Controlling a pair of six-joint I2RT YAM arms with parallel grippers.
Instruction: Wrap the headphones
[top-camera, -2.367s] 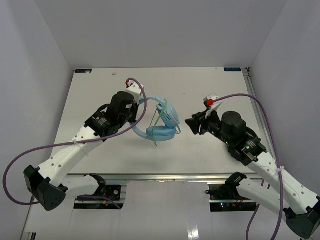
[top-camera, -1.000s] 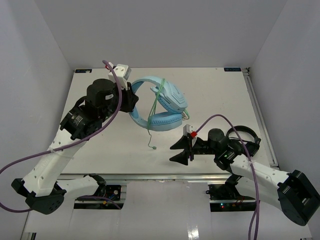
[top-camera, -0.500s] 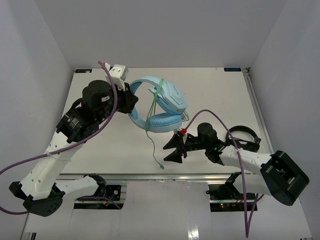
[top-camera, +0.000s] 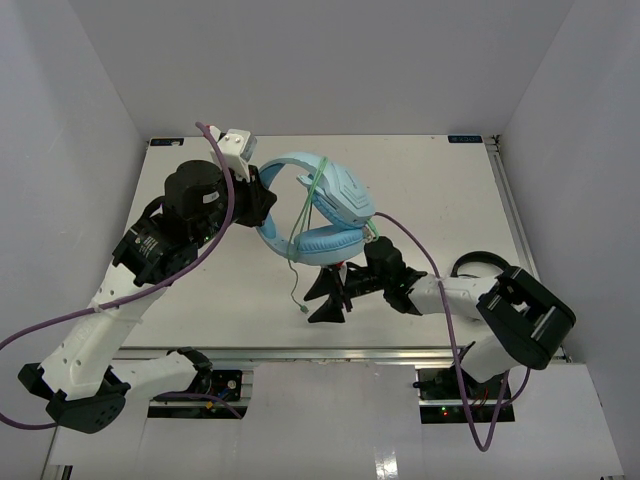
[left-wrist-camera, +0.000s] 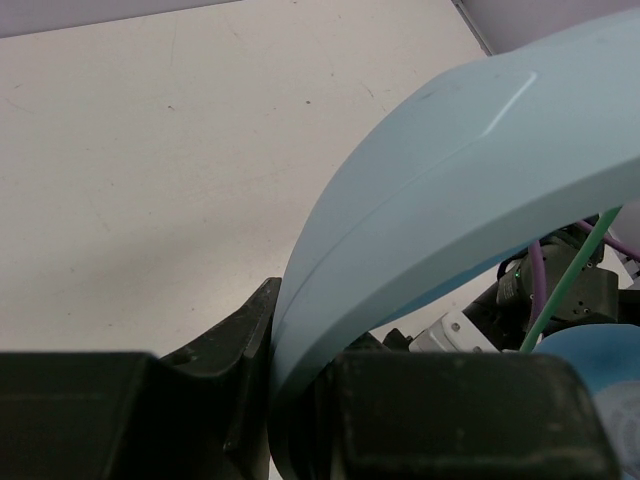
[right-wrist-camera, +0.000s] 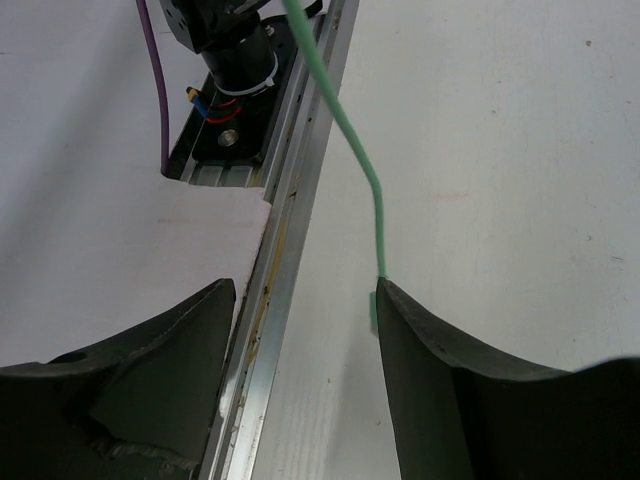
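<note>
Headphones (top-camera: 340, 200) in left tool (top-camera: 266, 196)

headband (left-wrist-camera: 430, 190) cropped, black headphones (top-camera: 468, 261) half behind arm (top-camera: 522, 322)

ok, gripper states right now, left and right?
left gripper: shut on the headphones, at the headband.
right gripper: open; the cable tip is between its fingers, not gripped.

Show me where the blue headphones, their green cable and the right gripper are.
headphones (top-camera: 335, 243), top view, lower earcup padding.
cable (right-wrist-camera: 356, 147), right wrist view, middle of the hanging strand.
right gripper (right-wrist-camera: 305, 290), right wrist view, midway between its open fingertips.
</note>
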